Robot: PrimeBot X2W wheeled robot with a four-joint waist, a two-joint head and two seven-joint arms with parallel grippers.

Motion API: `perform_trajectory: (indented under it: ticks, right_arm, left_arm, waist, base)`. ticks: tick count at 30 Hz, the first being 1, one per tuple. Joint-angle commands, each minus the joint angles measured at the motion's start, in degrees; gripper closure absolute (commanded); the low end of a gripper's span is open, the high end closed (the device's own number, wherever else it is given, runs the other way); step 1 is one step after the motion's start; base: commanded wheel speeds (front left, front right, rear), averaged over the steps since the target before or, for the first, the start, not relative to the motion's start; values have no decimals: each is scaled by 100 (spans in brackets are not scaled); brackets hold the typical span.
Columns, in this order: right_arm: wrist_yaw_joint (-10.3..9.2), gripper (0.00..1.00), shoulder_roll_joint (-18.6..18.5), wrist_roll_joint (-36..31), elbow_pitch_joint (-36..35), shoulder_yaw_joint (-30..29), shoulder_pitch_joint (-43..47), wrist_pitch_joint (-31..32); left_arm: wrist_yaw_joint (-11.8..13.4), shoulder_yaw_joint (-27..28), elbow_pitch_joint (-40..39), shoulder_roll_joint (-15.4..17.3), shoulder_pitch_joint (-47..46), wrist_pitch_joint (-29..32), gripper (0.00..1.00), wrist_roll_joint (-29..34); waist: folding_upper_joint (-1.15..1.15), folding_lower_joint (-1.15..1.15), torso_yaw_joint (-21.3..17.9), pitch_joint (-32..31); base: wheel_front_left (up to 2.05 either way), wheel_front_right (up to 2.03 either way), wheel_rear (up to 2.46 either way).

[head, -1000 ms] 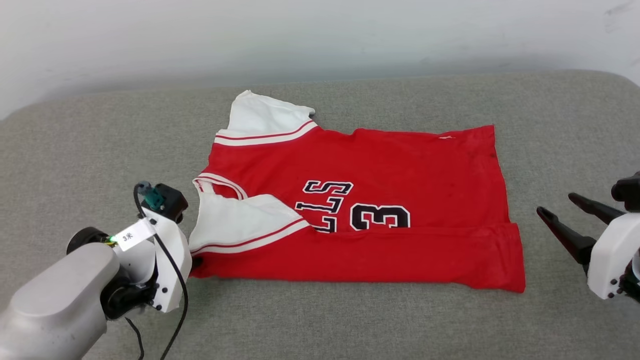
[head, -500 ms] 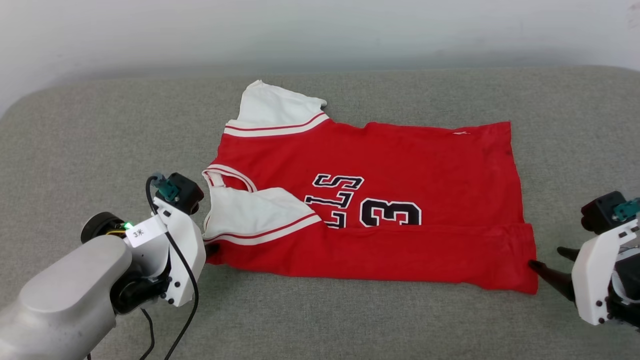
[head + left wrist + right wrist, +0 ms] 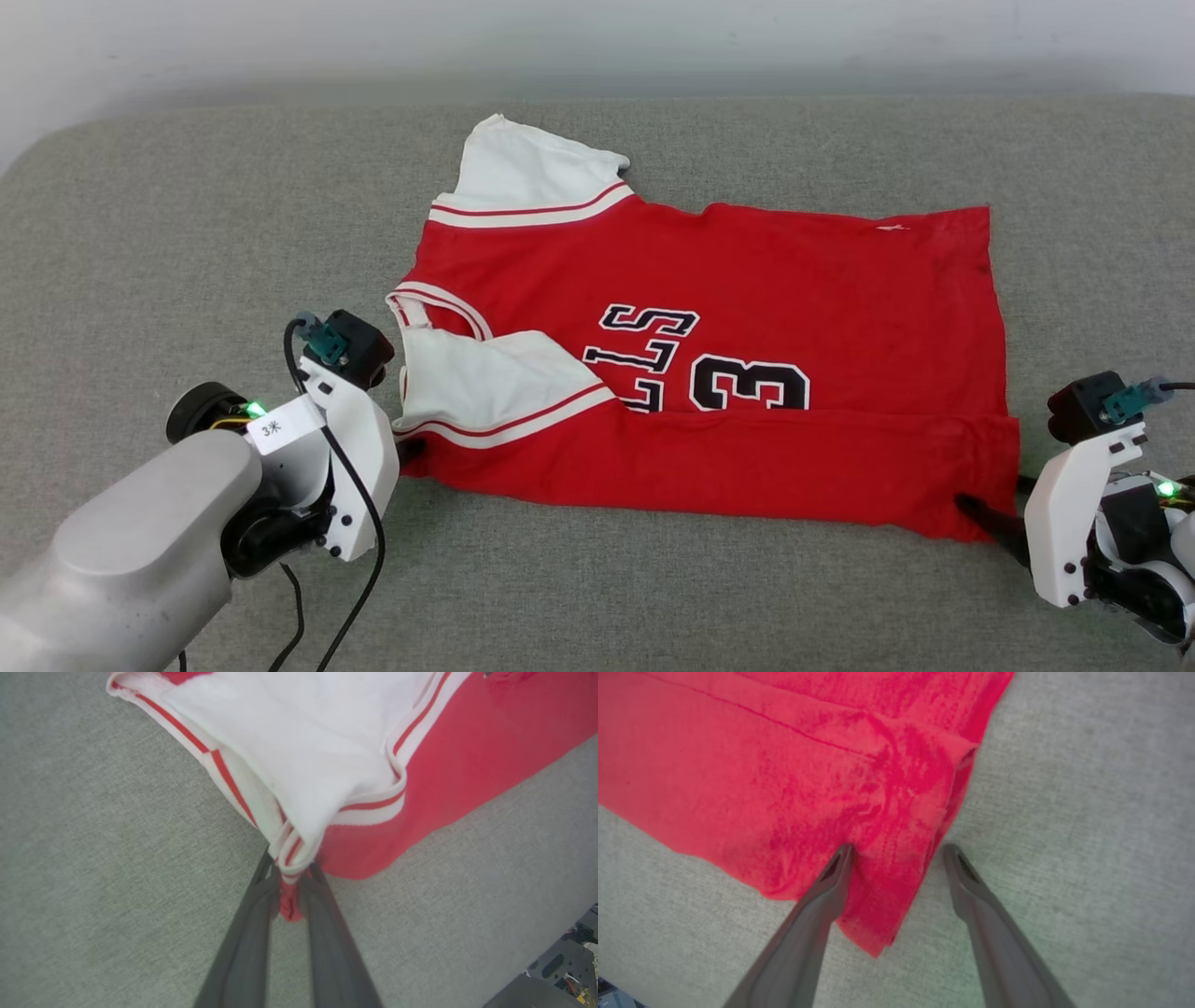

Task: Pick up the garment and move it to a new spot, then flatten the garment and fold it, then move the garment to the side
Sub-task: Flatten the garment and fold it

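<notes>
Half-folded shirt (image 3: 747, 299) mid-cushion (image 3: 187, 233). Near-left corner clenched in left hand (image 3: 289, 891); right hand (image 3: 899, 849) released, astride near-right hem corner. Best: pinch both layers there, then lift ends level

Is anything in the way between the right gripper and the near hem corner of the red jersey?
Nothing visible stands between them. The right gripper is open and straddles the hem corner of the garment: one finger lies over the red cloth, the other over the grey cushion just beside the cloth's edge.
</notes>
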Motion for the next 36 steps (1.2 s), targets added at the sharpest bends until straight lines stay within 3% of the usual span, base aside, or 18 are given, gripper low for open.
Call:
perform_trajectory:
  ticks: [1, 2, 3, 4, 14, 26, 31, 36]
  right_arm:
    - [32, 2, 362, 59, 104, 288, 250, 74]
    - [33, 60, 386, 64, 117, 319, 242, 29]
    - [33, 95, 387, 58, 125, 318, 219, -60]
    - [33, 100, 364, 55, 136, 320, 186, -127]
    - [15, 100, -160, 114, -223, 176, 173, -758]
    - [15, 100, -615, 256, -799, -59, 699, -705]
    - [14, 100, -670, 255, -917, -219, 944, -599]
    - [15, 100, -461, 236, -822, -278, 1082, -411]
  left_arm:
    - [1, -17, 10, -34, 9, -30, 100, -11]
    - [0, -23, 21, -43, 36, -46, 100, -17]
    - [-2, -25, 33, -46, 60, -48, 100, -29]
    - [-4, -31, 50, -50, 82, -64, 100, -38]
    - [29, -31, -44, 152, 491, -230, 100, -209]
    - [358, -123, -892, 707, 1200, -280, 100, -375]
    - [527, -171, -1140, 792, 1450, -312, 100, -445]
    - [611, -220, -1017, 658, 1569, -392, 100, -420]
  waist:
    - [0, 0, 1, 4]
    - [0, 0, -2, 1]
    - [0, 0, -8, -9]
    - [0, 0, -14, -32]
    - [0, 0, -100, -516]
    - [0, 0, -113, -930]
    - [0, 0, -96, -974]
    - [0, 0, -126, -862]
  base:
    - [0, 0, 0]
    - [0, 0, 0]
    - [0, 0, 0]
    - [0, 0, 0]
    - [0, 0, 0]
    - [0, 0, 0]
    - [0, 0, 0]
    - [0, 0, 0]
